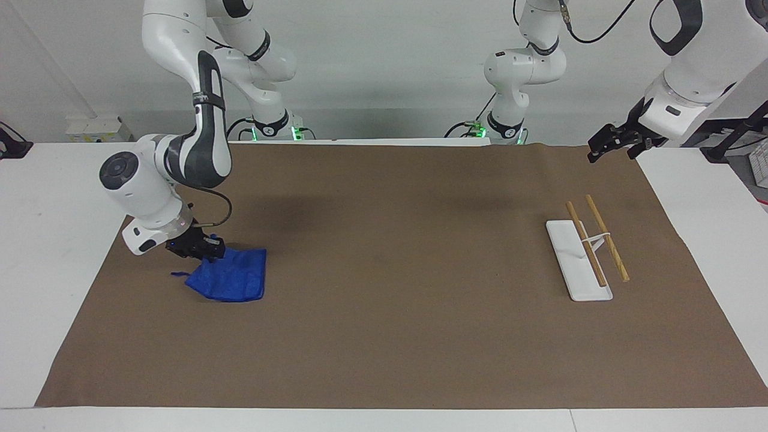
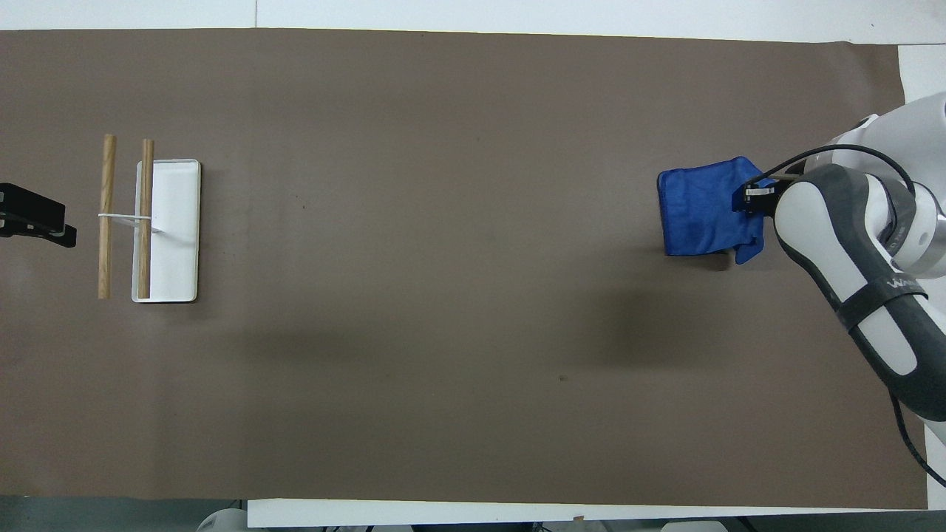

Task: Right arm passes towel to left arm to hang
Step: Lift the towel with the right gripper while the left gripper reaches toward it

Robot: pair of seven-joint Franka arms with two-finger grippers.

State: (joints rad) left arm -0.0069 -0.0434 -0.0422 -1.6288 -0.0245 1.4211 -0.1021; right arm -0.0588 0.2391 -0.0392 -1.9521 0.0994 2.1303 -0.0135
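The right gripper (image 1: 204, 249) pinches one edge of the blue towel (image 1: 231, 281), its jaws pressed onto the cloth. The towel droops below the jaws, its lower part bunched on the brown mat (image 1: 384, 300) at the right arm's end. The left gripper (image 1: 612, 144) waits over the mat's corner near the rack (image 1: 585, 252); its jaws are open.

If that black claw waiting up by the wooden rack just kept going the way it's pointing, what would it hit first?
Probably the mat: the left gripper points almost straight down, over bare brown paper. The rack lies off that line, though depth is uncertain.
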